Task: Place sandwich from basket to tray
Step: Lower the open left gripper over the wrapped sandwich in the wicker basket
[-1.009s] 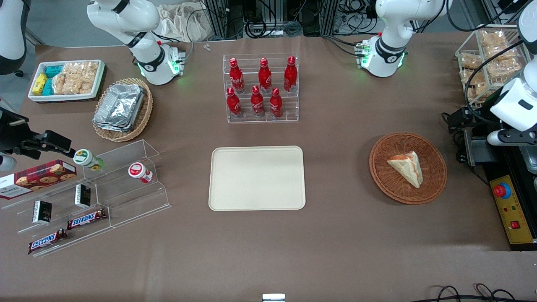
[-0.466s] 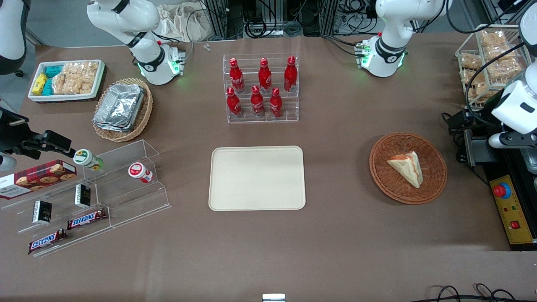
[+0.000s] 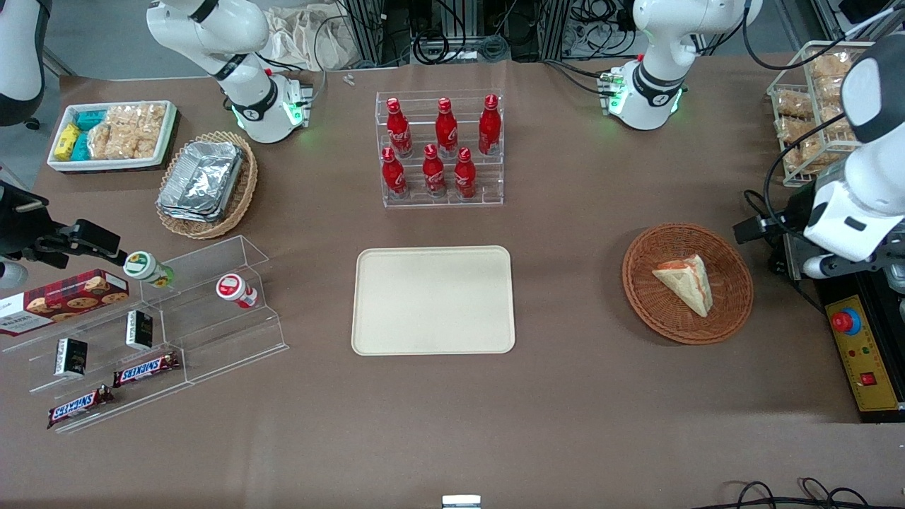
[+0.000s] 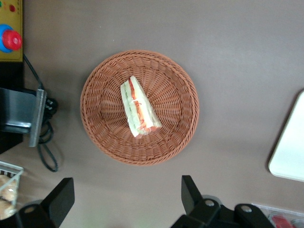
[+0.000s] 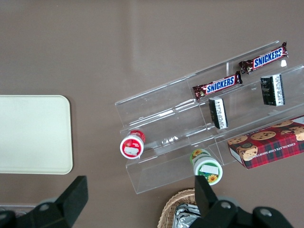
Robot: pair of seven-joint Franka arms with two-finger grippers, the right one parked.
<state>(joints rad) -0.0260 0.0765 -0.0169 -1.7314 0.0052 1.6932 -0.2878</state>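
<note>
The sandwich (image 3: 686,283), a pale bread wedge with red, orange and green filling at its edge, lies in the round reddish-brown wicker basket (image 3: 650,307). Both also show in the left wrist view, the sandwich (image 4: 138,108) in the basket (image 4: 175,133). The cream-beige tray (image 3: 433,300) lies empty mid-table; one corner shows in the left wrist view (image 4: 290,149). My left gripper (image 3: 762,227) hangs above the table just off the basket's rim, toward the working arm's end. It is open and empty (image 4: 126,202), its fingers (image 4: 189,192) wide apart.
A clear rack of red bottles (image 3: 440,150) stands farther from the front camera than the tray. A control box with a red button (image 3: 864,352) and a wire rack of snack bags (image 3: 813,106) lie at the working arm's end. A tan foil-container basket (image 3: 206,185) and clear snack shelves (image 3: 152,332) lie toward the parked arm's end.
My left arm has come down a little, bringing the gripper closer to the table. The sandwich, basket and tray have not moved.
</note>
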